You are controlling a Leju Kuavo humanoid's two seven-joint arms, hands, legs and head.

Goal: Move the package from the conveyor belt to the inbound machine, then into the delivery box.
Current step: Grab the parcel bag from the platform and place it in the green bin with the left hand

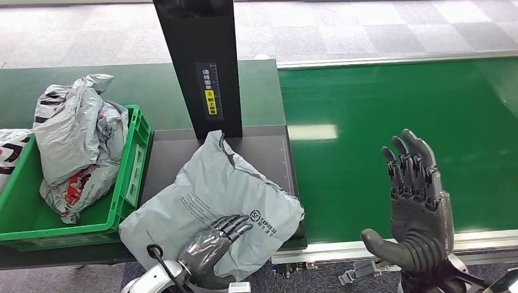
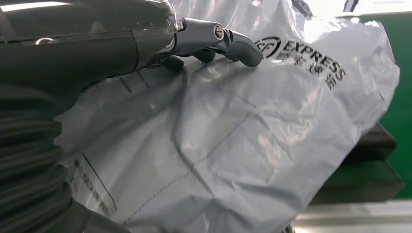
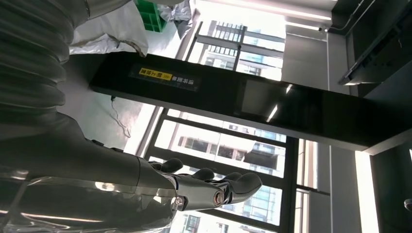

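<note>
One hand works: left hand (image 1: 214,244) rests flat on grey SF Express package (image 1: 214,195); curl fingers before lifting toward green crate (image 1: 131,183); right hand (image 1: 415,201) spread, idle

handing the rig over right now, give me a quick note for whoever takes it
Left hand rests on top of the grey package; no clear grip.
Right hand is open, raised over the green conveyor belt, holding nothing.
The package lies on the dark inbound machine, under its black post.
Done: belt to machine.
Left: move it into the green box, which already holds other bags.
</note>
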